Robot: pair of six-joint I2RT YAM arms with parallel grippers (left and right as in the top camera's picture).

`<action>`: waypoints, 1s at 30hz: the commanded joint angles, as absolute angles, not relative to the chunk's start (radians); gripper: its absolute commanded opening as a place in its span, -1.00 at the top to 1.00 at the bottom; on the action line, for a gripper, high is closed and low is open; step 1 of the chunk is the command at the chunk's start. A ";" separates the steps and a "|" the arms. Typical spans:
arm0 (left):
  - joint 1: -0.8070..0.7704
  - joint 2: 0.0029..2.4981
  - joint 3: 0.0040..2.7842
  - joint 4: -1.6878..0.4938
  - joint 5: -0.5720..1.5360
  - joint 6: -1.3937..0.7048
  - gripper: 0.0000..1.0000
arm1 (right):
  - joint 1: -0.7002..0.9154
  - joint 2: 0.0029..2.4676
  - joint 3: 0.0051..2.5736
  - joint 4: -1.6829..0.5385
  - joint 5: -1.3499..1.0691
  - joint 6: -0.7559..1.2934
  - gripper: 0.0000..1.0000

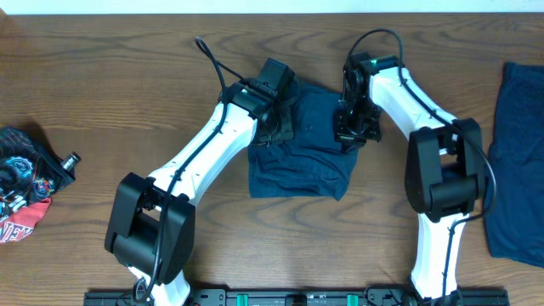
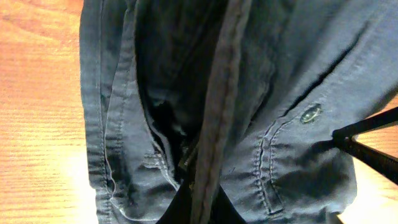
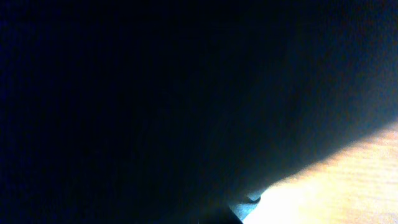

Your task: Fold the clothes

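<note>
A pair of dark navy shorts (image 1: 302, 166) lies bunched and partly folded at the table's middle. My left gripper (image 1: 276, 127) is at its upper left edge. In the left wrist view it is shut (image 2: 202, 208) on a raised fold of the shorts (image 2: 298, 62), where seams and a button show. My right gripper (image 1: 353, 132) is at the upper right edge. The right wrist view is almost filled by dark fabric (image 3: 155, 93) pressed close, and the jaws (image 3: 242, 214) seem closed on it. A second navy garment (image 1: 518, 153) lies flat at the right edge.
A pile of colourful printed clothes (image 1: 21, 183) lies at the far left edge. The wooden table (image 1: 102, 85) shows bare between it and the shorts. Both arms reach in from the front edge.
</note>
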State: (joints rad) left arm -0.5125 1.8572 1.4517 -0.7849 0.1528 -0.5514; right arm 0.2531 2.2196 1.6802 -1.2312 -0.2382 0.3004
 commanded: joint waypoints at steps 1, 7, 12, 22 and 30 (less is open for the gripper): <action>-0.509 1.871 1.384 -0.783 0.092 -0.586 0.88 | 0.276 2.268 1.666 -1.229 -0.241 0.313 0.97; -0.503 1.871 1.239 -0.676 0.092 -0.607 0.88 | 0.305 2.317 1.666 -1.210 -0.249 0.313 0.97; -0.449 1.871 1.132 -0.571 0.095 -0.660 0.88 | 0.316 2.317 1.666 -1.204 -0.248 0.313 0.98; -0.323 1.886 1.015 -0.441 0.229 -0.649 0.88 | 0.315 2.317 1.666 -1.204 -0.247 0.313 0.97; -0.324 1.831 1.080 -0.442 0.247 -0.641 -0.09 | 0.315 2.317 1.666 -1.205 -0.247 0.313 0.97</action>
